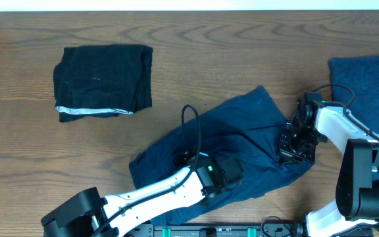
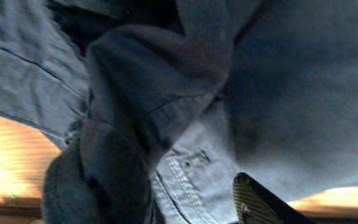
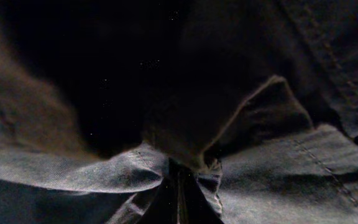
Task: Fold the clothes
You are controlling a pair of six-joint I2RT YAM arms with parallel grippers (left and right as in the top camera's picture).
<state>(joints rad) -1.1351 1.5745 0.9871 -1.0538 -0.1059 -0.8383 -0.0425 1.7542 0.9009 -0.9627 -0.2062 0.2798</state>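
Note:
A pair of dark blue trousers [image 1: 242, 141] lies crumpled diagonally across the middle of the table. My left gripper [image 1: 191, 159] sits on its lower left part. In the left wrist view one finger [image 2: 253, 200] rests on pale denim [image 2: 197, 168], and a bunched fold [image 2: 123, 124] fills the jaws and covers the other finger. My right gripper [image 1: 293, 150] is at the trousers' right edge. In the right wrist view its fingers [image 3: 180, 186] are closed together on a pinched fold of the dark cloth [image 3: 123, 171].
A folded black garment [image 1: 104, 79] lies at the back left. Another blue garment [image 1: 367, 79] lies at the far right edge behind the right arm. Bare wooden table [image 1: 58, 164] shows at the front left.

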